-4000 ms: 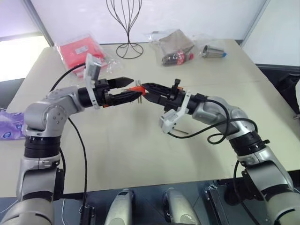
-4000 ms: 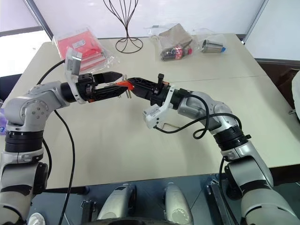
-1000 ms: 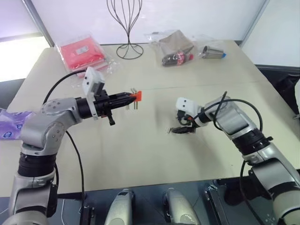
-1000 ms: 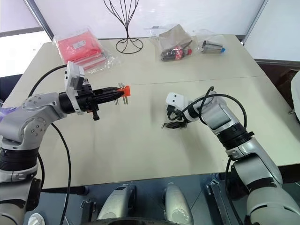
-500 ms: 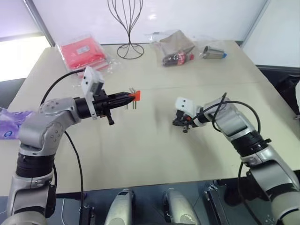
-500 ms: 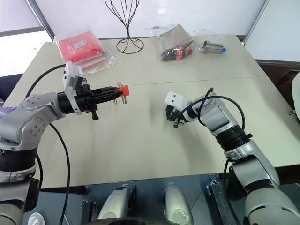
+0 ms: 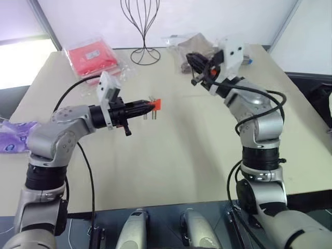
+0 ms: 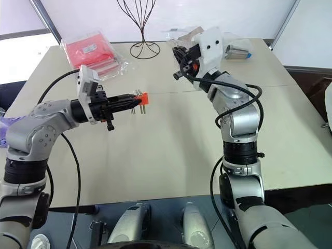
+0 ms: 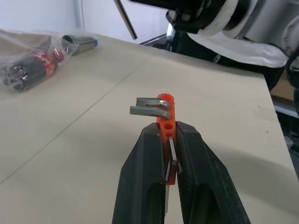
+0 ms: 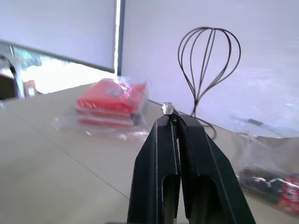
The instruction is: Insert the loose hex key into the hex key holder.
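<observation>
**A:** What does the hex key holder look like, and where is it?

**B:** The hex key holder (image 9: pixel 167 122) is a small orange-red plastic block with round holes down its face. Two grey keys with bent ends stick out of one side near its far end. The left gripper (image 7: pixel 147 107) is clamped shut on it, one black finger on each side, and holds it above the table (image 7: pixel 171 155). The block juts out past the fingertips.

**A:** And the loose hex key?

**B:** The loose hex key (image 10: pixel 167 109) is pinched between the closed fingers of the right gripper (image 8: pixel 180 61). In the right wrist view its pale six-sided end pokes out just past the fingertips. The right gripper is raised high above the table, well apart from the left gripper and the holder.
</observation>
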Available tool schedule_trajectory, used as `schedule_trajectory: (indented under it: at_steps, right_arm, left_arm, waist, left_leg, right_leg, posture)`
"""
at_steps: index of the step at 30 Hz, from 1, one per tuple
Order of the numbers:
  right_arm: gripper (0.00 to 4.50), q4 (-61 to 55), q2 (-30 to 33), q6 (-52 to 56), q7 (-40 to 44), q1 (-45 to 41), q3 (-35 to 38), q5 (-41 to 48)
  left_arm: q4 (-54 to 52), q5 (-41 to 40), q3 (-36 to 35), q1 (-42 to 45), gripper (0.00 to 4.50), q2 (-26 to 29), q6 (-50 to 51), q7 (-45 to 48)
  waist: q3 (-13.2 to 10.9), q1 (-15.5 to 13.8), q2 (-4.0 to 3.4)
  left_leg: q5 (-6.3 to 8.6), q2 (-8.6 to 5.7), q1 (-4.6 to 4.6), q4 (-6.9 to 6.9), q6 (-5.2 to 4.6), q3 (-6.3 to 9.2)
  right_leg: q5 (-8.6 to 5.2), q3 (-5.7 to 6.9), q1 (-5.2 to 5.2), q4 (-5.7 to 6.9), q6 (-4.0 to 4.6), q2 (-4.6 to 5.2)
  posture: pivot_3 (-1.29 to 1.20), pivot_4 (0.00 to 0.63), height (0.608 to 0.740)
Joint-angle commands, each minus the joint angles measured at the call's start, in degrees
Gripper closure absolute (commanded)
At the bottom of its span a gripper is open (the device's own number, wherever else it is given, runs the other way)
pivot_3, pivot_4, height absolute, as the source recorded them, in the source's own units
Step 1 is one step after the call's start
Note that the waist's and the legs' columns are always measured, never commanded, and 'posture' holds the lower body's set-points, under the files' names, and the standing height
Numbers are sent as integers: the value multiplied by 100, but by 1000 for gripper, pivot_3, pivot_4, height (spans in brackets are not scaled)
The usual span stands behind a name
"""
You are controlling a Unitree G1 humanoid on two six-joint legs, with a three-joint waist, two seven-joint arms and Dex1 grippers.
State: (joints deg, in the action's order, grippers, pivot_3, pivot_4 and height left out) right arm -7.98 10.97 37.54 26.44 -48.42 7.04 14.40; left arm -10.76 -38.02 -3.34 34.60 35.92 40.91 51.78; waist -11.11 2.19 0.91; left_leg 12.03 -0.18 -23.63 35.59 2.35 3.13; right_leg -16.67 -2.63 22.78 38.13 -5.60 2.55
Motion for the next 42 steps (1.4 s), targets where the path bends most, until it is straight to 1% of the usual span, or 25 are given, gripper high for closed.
schedule_trajectory:
  at_steps: [1, 3, 6, 10, 13, 18, 24, 30, 42]
  right_arm:
    - [4435, -585, -378, 862, -217, -302, 481, 1169]
    - [4435, -667, -599, 1117, -302, -327, 637, 1655]
    - [4435, -718, -815, 1147, -379, -317, 623, 2049]
    - [4435, -772, -924, 1020, -393, -237, 452, 2305]
    - [4435, -735, -966, 528, -367, -66, 169, 2067]
    - [4435, -693, -939, 11, -314, 133, -170, 1879]
    - [4435, -650, -853, -291, -248, 298, -431, 1756]
    - [4435, -595, -797, -437, -274, 339, -508, 1724]
    - [4435, -292, -624, -770, -302, 181, -431, 1621]
  left_arm:
    - [60, 73, 15, 198, 4500, -7, -177, 83]
    - [147, 118, 28, 280, 4500, -44, -232, 95]
    - [225, 145, 21, 385, 4500, -109, -259, 73]
    - [221, 151, 5, 455, 4500, -178, -264, 8]
    - [248, 143, -53, 562, 4500, -222, -255, -56]
    - [253, 111, -88, 622, 4500, -228, -231, -88]
    - [285, 84, -107, 670, 4500, -235, -232, -92]
    - [333, -18, -187, 758, 4500, -257, -167, -109]
    - [340, -28, -174, 756, 4500, -255, -190, -86]
  waist:
    - [0, 12, 0]
    - [0, 20, 0]
    - [0, 22, -1]
    - [0, 21, -1]
    - [0, 22, -1]
    - [0, 29, -1]
    - [0, 29, -1]
    - [0, 26, -1]
    - [0, 26, -1]
  left_leg:
    - [0, 1, 0, -2, 0, 0]
    - [0, 2, 0, -4, 0, 1]
    - [0, 1, 0, -5, -1, 0]
    - [0, 1, 0, -5, -1, -1]
    - [0, 0, 0, -5, -1, -1]
    - [0, 0, 0, -6, -1, -2]
    - [0, 1, 0, -8, -1, -2]
    - [0, 0, -1, -8, -1, -2]
    - [0, 1, -1, -10, -1, -2]
  right_leg:
    - [0, 0, 1, 0, 0, -1]
    - [0, 0, 2, 0, 0, -1]
    - [0, 0, 3, -1, 0, 0]
    - [0, 0, 3, -1, 0, 0]
    - [0, 0, 2, -2, 0, 0]
    - [0, -1, 5, -1, 0, -1]
    - [0, -1, 6, -2, 0, -1]
    - [0, -1, 6, -2, 0, -1]
    - [0, -1, 7, -2, 0, -1]
  posture:
    - [0, 150, 740]
    - [0, 150, 740]
    - [0, 150, 740]
    - [0, 150, 740]
    - [0, 150, 740]
    - [0, 150, 740]
    - [0, 150, 740]
    - [0, 150, 740]
    - [0, 150, 740]
